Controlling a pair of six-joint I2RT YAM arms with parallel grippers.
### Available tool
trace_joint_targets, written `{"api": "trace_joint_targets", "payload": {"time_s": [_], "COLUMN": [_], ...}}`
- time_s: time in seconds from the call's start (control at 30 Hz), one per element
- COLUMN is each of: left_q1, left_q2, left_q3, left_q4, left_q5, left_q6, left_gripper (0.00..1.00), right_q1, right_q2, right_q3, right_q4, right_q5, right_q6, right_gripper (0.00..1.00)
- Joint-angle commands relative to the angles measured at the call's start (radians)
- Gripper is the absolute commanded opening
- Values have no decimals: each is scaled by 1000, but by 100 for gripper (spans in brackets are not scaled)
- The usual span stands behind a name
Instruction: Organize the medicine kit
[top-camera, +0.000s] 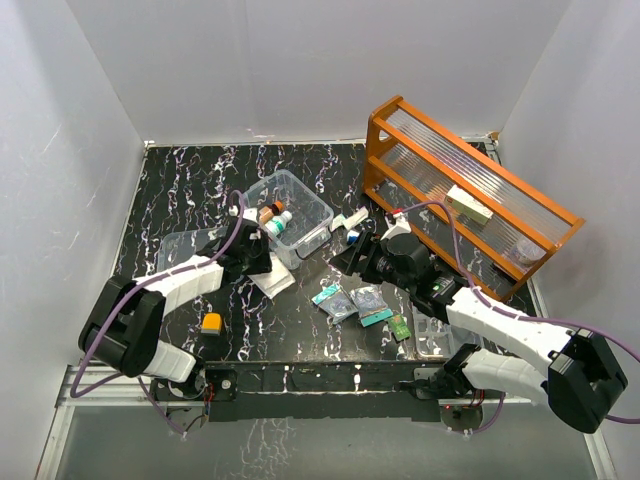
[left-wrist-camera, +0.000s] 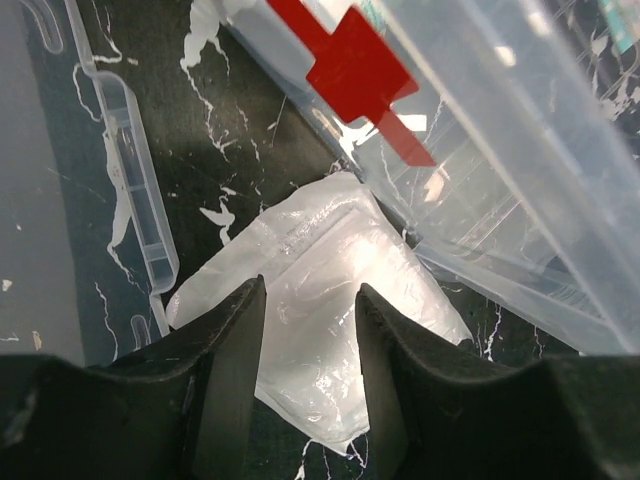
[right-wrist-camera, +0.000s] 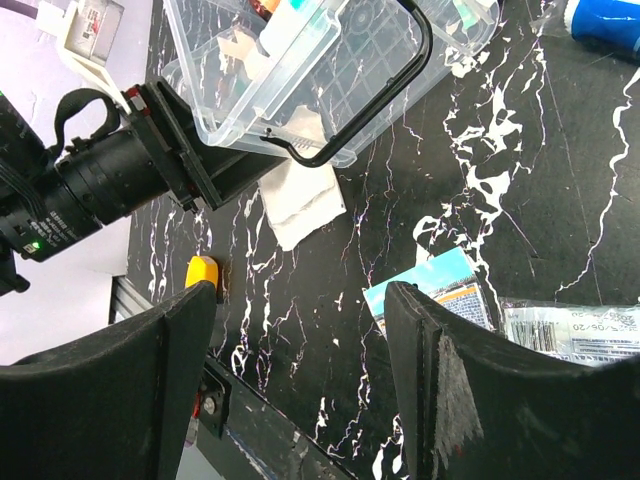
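The left end effector (left-wrist-camera: 310, 300) is hovering with fingers parted, gripping nothing. It is straddling a white sealed pouch (left-wrist-camera: 320, 240), which is lying flat and corner-on directly beneath it on the worktop (left-wrist-camera: 250, 120). The medicine kit (left-wrist-camera: 520, 170), lidless and holding bottles (top-camera: 273, 218), is sitting just beyond the pouch, to its right, making the left arm nearer. The right end effector (right-wrist-camera: 300, 300) is hanging spread and empty above loose packets (right-wrist-camera: 430, 285), farther from the kit.

Clear glossy plastic medicine kit (top-camera: 300, 195), orange wooden rack (top-camera: 372, 150), glossy marbled table (top-camera: 190, 180)
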Motion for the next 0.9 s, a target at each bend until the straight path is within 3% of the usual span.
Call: {"api": "trace_joint_targets", "payload": {"time_s": [0.0,0.13,0.27,0.43,0.73,0.87], "left_q1": [6,6,4,4,4,4], "left_q2": [-13,-23,-22,-72,-112,-99], "left_q3": [-30,-46,0,6,58,40], "left_q4": [29,8,-135,-233,-278,-257], "left_q5": [17,89,241,260,235,245], "left_q6": [-29,-48,-92,-132,-62,-50], "left_gripper": [40,39,38,37,59,60], "right_q1": [3,2,2,2,17,62], "right_q2": [-10,-8,-1,16,101,168], "right_q3": [14,14,17,16,8,29], "right_q4": [44,44,41,45,109,139], "right_q5": [18,24,25,25,-52,-32], "right_q6": [-17,-20,-19,-17,15,40], "right_gripper": [67,67,67,67,63,59]}}
